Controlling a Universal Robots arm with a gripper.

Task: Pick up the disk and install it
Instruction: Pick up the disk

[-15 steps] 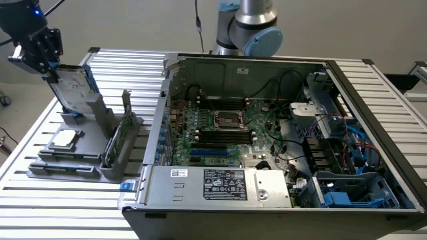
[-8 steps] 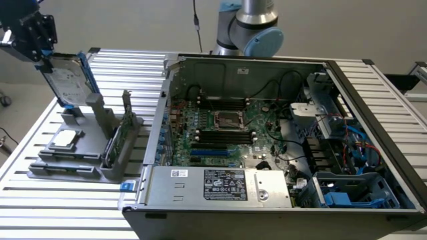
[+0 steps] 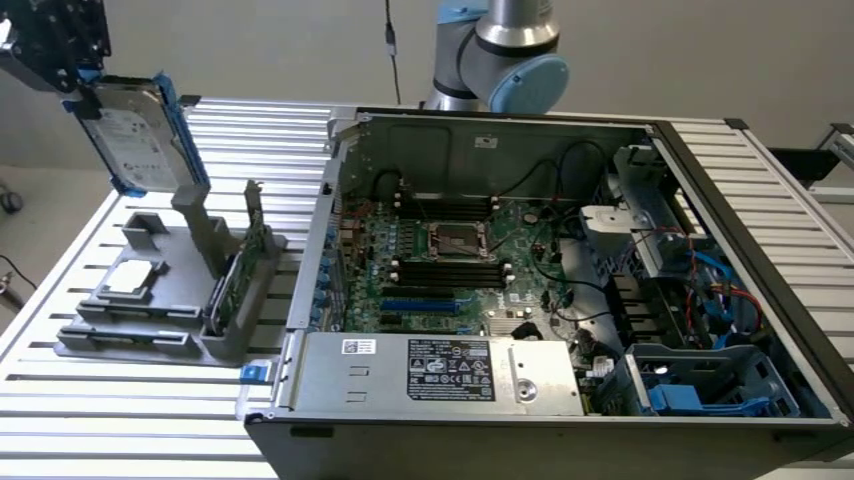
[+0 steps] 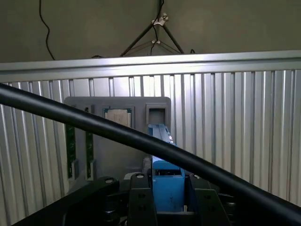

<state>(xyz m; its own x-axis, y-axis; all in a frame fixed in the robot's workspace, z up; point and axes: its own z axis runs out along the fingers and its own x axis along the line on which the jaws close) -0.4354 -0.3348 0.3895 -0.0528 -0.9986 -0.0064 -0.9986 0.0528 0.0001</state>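
Note:
The disk (image 3: 140, 135) hangs upright in the air at the exterior view's far left, a silver-grey drive with a white label and blue rails. My gripper (image 3: 83, 88) is shut on its upper end, and the disk is clear of the grey holder (image 3: 147, 300) below it. In the wrist view the disk's blue rail (image 4: 160, 134) runs away from my gripper (image 4: 168, 200), clamped between the two black fingers (image 4: 141, 205).
The holder keeps a small silver chip (image 3: 130, 278) and a green circuit card (image 3: 230, 285) standing on edge. An open computer case (image 3: 340, 180) fills the middle and right, with a blue drive bay (image 3: 707, 385) at its near right corner. A black cable (image 4: 94, 125) crosses the wrist view.

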